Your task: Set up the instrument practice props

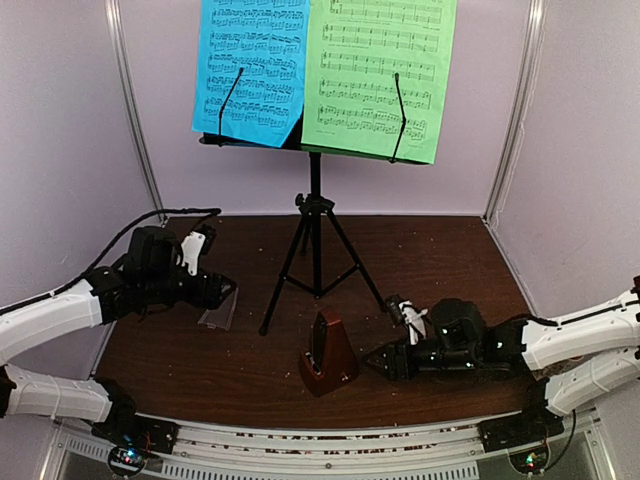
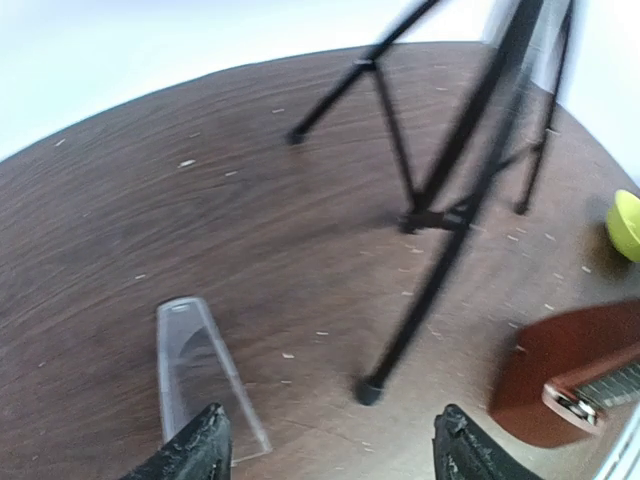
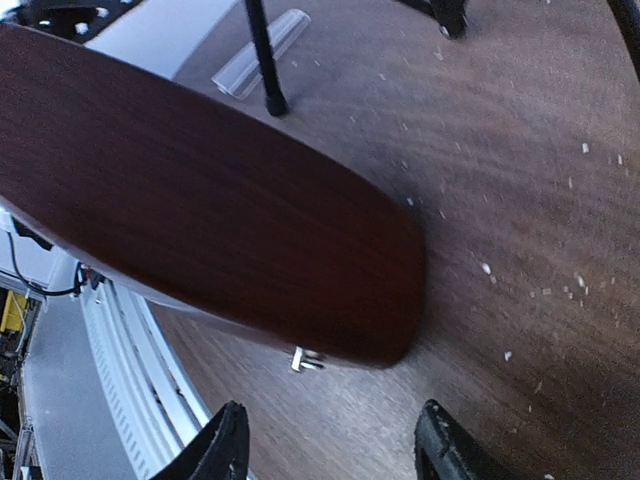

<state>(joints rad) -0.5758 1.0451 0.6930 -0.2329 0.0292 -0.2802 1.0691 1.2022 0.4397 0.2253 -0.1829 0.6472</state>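
Metronome (image 1: 327,352) stands upright on the tabletop (image 1: 440,260), just in front of the music stand (image 1: 315,215) and its tripod legs. Its clear cover (image 1: 219,309) is off and lies flat, well apart to the left, beyond the stand's left leg. My left gripper (image 1: 226,291) hovers well above the tabletop, spread wide and pinching nothing, with that cover still some way beyond its fingers. My right gripper (image 1: 376,359) sits low, just to the right of the metronome, also spread and empty. The reddish-brown side fills its wrist view. Blue sheet (image 1: 250,70) and green sheet (image 1: 380,75) rest side by side on the stand's desk.
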